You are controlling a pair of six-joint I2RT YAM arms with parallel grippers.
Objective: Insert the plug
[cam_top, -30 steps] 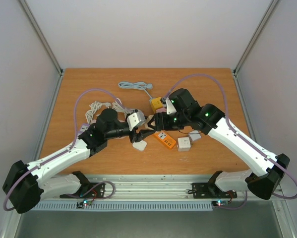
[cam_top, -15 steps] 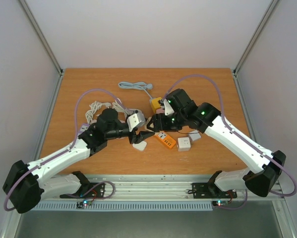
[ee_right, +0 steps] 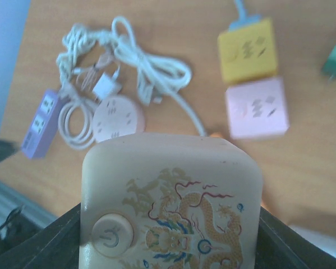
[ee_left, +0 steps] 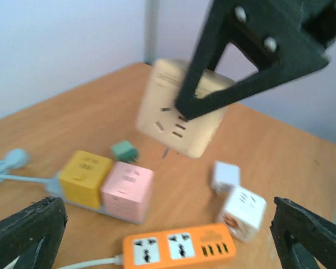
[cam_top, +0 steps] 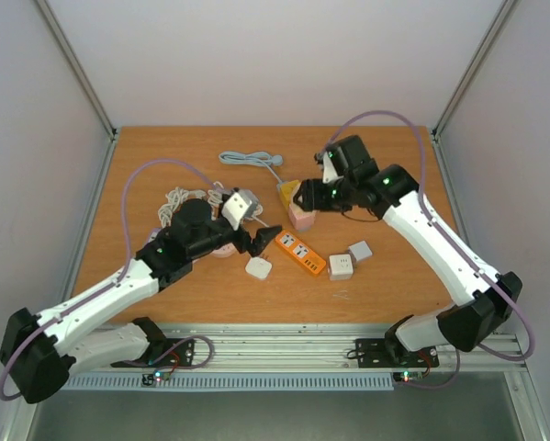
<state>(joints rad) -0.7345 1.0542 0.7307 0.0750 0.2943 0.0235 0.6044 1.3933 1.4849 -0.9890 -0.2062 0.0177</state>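
Observation:
My right gripper (cam_top: 311, 197) is shut on a beige cube adapter (ee_right: 170, 196) with a dragon picture and a round power button. It holds the cube in the air over the yellow cube (cam_top: 287, 191) and the pink cube (cam_top: 300, 219). In the left wrist view the beige cube (ee_left: 182, 106) shows socket holes on its face and metal prongs underneath. My left gripper (cam_top: 256, 242) is open and empty, high over the table, just left of the orange power strip (cam_top: 302, 254). A white plug (cam_top: 258, 267) lies just in front of it.
A white cube socket (cam_top: 341, 266) and a small grey adapter (cam_top: 360, 251) lie right of the orange strip. A green plug (ee_left: 123, 150) sits behind the pink cube. Coiled white cables (cam_top: 187, 197), a round socket (ee_right: 118, 117) and a purple strip (ee_right: 40, 124) lie at the left. A light blue cable (cam_top: 247, 159) lies at the back.
My right gripper has drawn back and slightly to the right with the beige cube, away from my left gripper. The pink cube now shows. My left gripper has shifted slightly.

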